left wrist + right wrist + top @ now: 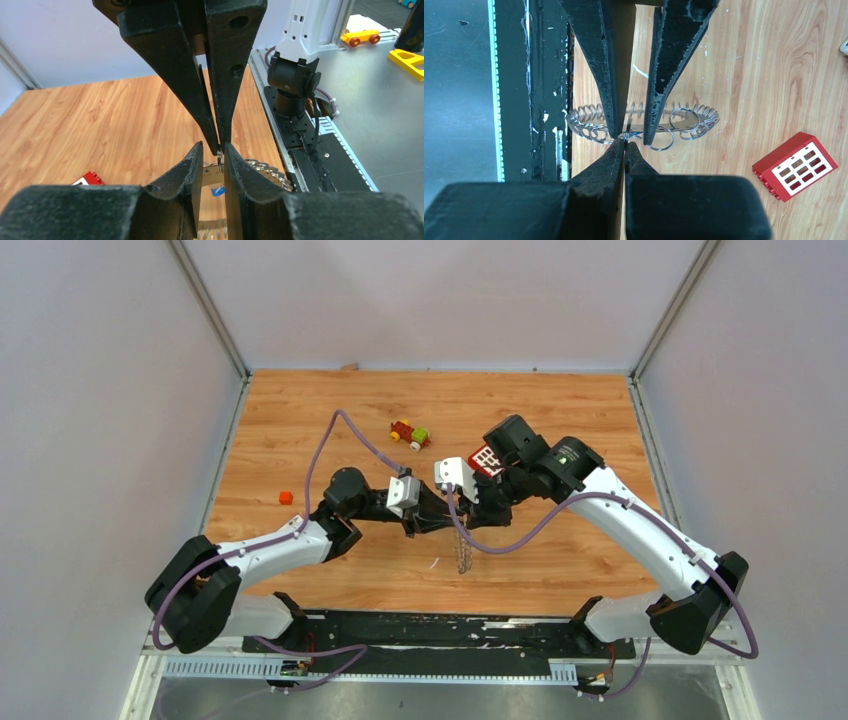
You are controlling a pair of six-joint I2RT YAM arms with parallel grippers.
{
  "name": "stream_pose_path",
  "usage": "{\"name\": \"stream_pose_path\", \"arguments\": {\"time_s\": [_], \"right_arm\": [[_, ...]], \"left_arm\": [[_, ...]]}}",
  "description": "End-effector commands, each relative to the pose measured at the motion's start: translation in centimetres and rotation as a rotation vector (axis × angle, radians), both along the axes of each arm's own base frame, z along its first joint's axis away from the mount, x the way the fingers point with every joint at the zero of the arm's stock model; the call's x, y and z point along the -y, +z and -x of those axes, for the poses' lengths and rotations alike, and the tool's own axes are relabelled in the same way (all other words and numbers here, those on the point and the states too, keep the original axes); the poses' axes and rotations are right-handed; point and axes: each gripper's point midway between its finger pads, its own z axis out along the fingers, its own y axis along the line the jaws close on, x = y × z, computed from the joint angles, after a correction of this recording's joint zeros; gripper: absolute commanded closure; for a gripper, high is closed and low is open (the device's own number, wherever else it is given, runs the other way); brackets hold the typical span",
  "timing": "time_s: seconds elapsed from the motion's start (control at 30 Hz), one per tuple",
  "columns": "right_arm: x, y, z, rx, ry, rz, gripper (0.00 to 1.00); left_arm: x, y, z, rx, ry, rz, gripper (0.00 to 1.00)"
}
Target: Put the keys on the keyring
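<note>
Mid-threading, by the look of it. Hanging clear of the desk (300, 430): the keyring (463, 555), dangling just below where the two hands meet.

Right hand (624, 145): pressed together on a thin sliver of metal seen edge-on, probably the dark key (626, 131), right against the keyring's coils.

Left hand (213, 150): a narrow gap, with a bit of the keyring's metal spanning it. Gripping or merely straddling, cannot tell.

Just under that part of the keyring, a blue-headed piece (217, 191); whether on the ring or off, cannot tell.

Next, likely: prise one coil open and slide the key's hole along it without losing either pinch. Calls for fine alignment, with very little room between the fingertips.

Beyond the keyring, a red block (795, 165) with white squares. No lettering, brand or label readable anywhere.
</note>
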Motion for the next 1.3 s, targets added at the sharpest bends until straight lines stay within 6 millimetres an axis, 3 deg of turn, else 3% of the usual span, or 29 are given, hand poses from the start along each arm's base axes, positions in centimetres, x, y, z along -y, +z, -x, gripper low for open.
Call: {"name": "stream_pose_path", "arguments": {"time_s": [0.0, 0.37, 0.63, 0.77, 1.07, 1.27], "right_arm": [[-0.7, 1.9, -0.2, 0.047, 0.014, -0.053, 1.0], [-0.8, 1.8, -0.3, 0.052, 0.016, -0.06, 1.0], [-0.8, 1.7, -0.3, 0.051, 0.017, -0.061, 1.0], [-0.8, 1.6, -0.3, 0.054, 0.015, -0.059, 1.0], [-0.5, 1.2, -0.7, 0.084, -0.006, -0.071, 1.0], [-0.3, 1.6, -1.2, 0.109, -0.031, -0.113, 0.87]], "left_arm": [[0.2, 0.7, 0.6, 0.02, -0.033, 0.027, 0.72], [0.4, -0.3, 0.8, 0.016, -0.048, -0.003, 0.75], [0.5, -0.7, 1.0, 0.011, -0.057, -0.018, 0.88], [0.5, -0.7, 1.0, 0.009, -0.057, -0.02, 1.0], [0.0, -0.2, 0.9, 0.003, -0.015, 0.011, 1.0], [-0.2, 1.5, 1.1, -0.035, -0.011, 0.083, 1.0]]}}
